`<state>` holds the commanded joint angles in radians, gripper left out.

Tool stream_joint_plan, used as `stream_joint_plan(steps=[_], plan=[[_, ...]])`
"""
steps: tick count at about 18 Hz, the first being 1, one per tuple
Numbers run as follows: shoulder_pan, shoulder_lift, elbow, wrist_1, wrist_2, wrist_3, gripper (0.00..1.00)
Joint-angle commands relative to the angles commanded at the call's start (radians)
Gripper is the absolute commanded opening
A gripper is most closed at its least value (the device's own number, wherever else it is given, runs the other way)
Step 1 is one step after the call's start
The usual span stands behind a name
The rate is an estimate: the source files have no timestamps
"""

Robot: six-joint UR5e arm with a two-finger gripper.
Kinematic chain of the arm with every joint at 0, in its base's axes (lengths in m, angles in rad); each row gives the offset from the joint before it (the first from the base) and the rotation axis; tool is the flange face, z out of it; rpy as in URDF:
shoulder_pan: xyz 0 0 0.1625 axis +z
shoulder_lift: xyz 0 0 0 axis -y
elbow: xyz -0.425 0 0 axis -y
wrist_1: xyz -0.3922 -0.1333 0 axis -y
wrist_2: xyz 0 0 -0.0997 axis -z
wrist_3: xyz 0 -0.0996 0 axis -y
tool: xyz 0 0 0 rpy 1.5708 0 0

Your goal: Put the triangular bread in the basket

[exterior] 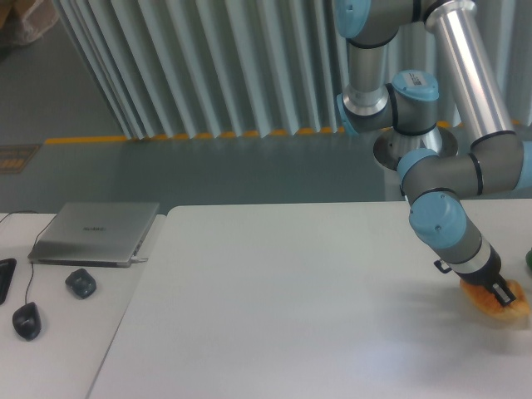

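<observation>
The gripper (502, 297) is down on the triangular bread (501, 302) at the far right of the white table (274, 299), its dark fingertips sitting over the top of the orange wedge; whether the jaws are closed on the bread or merely straddling it is too small and dark to tell from this view. The bread lies near the table's right end, close to the frame edge, and looks to be resting on or just above the tabletop. The main risk, as I judge it, is a poor hold: the wedge is flat, glossy and soft-looking, so a pinch near one corner could let it pivot, slip out on the lift, or get crushed if the fingers squeeze hard. Pressing down too far could also shove it sideways along the table towards the right end. The basket is not visible anywhere; a dark green sliver (529, 259) at the frame's right border, just beyond the bread, could be something else entirely, so the carry direction cannot be judged. The wrist hides part of the bread's far side, and its outline is only partly seen. Well away at the table's left stand a closed laptop (94, 233) and two computer mice (81, 283), clear of the arm's work.
</observation>
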<state>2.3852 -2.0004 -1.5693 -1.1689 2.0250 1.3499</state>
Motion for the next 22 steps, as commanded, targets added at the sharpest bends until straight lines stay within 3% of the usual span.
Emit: stream_joint_plan(steps=[3,6,8,11,15,18,22], plan=[[0.051,0.064,0.009,-0.003,-0.098,0.002,0.19],[0.141,0.129,0.061,-0.002,-0.267,-0.011,0.19],[0.173,0.132,0.087,0.002,-0.320,-0.020,0.18],[0.236,0.086,0.158,0.021,-0.379,-0.020,0.18],[0.278,-0.007,0.208,0.152,-0.394,-0.018,0.18],[0.316,-0.081,0.273,0.193,-0.400,-0.011,0.19],[0.341,-0.087,0.279,0.207,-0.422,0.009,0.19]])
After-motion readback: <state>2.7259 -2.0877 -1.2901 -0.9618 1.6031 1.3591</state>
